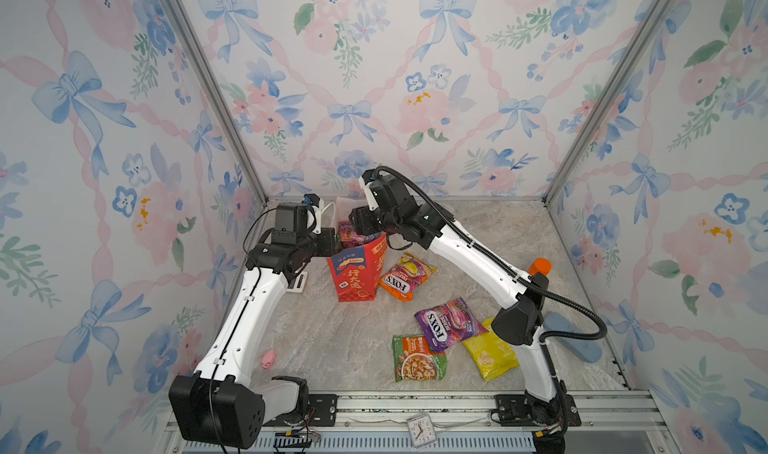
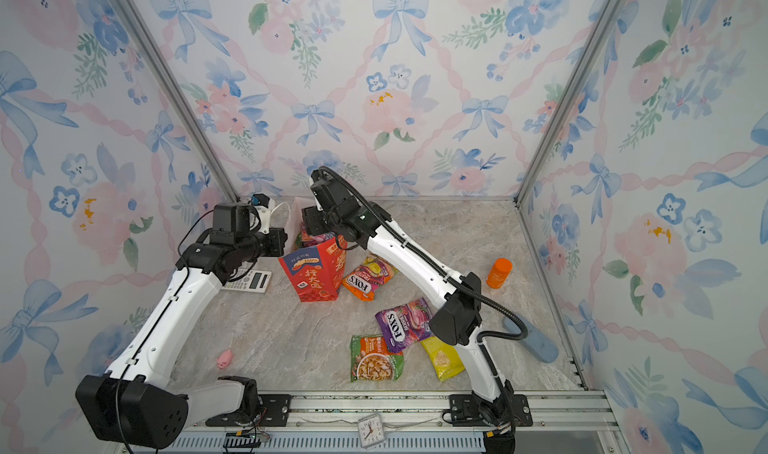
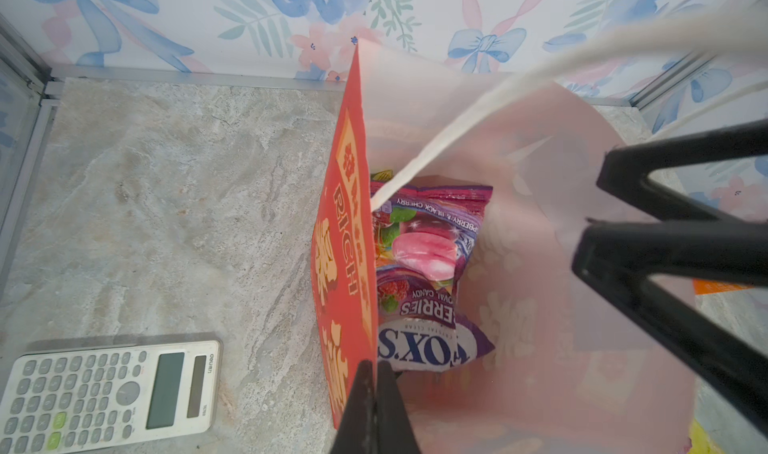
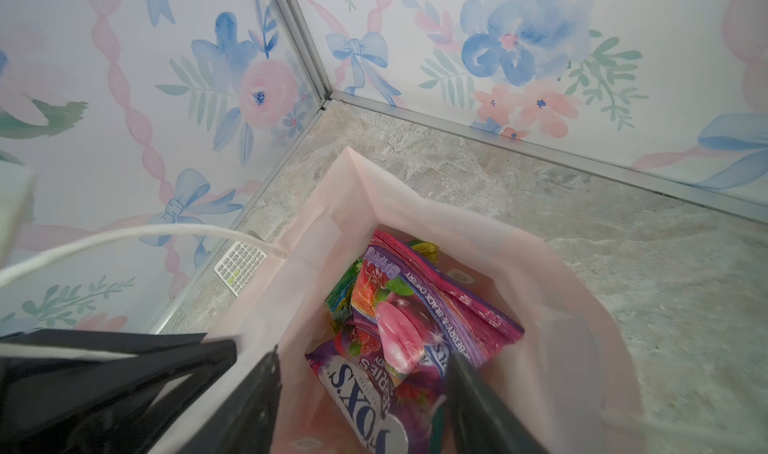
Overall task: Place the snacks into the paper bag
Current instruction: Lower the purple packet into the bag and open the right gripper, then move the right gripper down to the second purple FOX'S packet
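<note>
With your left tool [image 3: 370, 375] clamped on the rim of the paper bag [image 1: 354, 274] and your right tool [image 4: 362, 357] apart above the purple FOX'S packet [image 4: 436, 306] inside, the orange FOX'S packet [image 1: 405, 276] lies beside the bag, nearer your right arm.

Left arm [image 1: 245, 319] and right arm [image 1: 478, 260] lean inward, wrists tipped down; left jaws pinch the paper bag [image 1: 353, 273] wall, right jaws stand apart.

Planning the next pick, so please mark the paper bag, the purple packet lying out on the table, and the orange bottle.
paper bag [image 1: 355, 276]: in a top view, on its red front panel.
purple packet [image 1: 448, 325]: in a top view, middle of its printed face.
orange bottle [image 2: 498, 275]: in a top view, on its body below the cap.
</note>
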`<action>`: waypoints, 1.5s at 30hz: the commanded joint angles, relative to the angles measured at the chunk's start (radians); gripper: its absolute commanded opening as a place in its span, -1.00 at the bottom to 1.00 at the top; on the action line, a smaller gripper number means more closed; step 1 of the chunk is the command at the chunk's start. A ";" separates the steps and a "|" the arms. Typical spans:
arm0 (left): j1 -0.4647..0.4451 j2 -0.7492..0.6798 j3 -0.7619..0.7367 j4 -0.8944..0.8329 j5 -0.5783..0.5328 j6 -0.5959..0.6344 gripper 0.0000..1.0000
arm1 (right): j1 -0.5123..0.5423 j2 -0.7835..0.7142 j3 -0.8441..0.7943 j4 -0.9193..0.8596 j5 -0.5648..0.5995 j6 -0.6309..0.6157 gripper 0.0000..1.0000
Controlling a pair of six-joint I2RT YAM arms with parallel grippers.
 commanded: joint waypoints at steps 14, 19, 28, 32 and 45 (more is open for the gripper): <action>0.000 -0.022 -0.011 -0.016 -0.009 0.001 -1.00 | 0.000 -0.426 -0.439 0.173 0.038 -0.028 0.94; 0.000 -0.025 -0.012 -0.013 -0.010 0.000 -1.00 | -0.013 -0.606 -0.726 0.176 0.110 0.037 0.93; 0.001 -0.024 -0.012 -0.009 -0.003 -0.007 -1.00 | -0.045 -0.841 -1.167 0.068 0.129 0.284 0.93; 0.001 -0.027 -0.017 -0.005 -0.001 -0.012 -1.00 | -0.045 -0.917 -1.334 0.036 0.098 0.426 0.94; 0.000 -0.035 -0.014 -0.004 -0.003 -0.013 -1.00 | -0.043 -1.120 -1.704 0.035 -0.052 0.695 0.99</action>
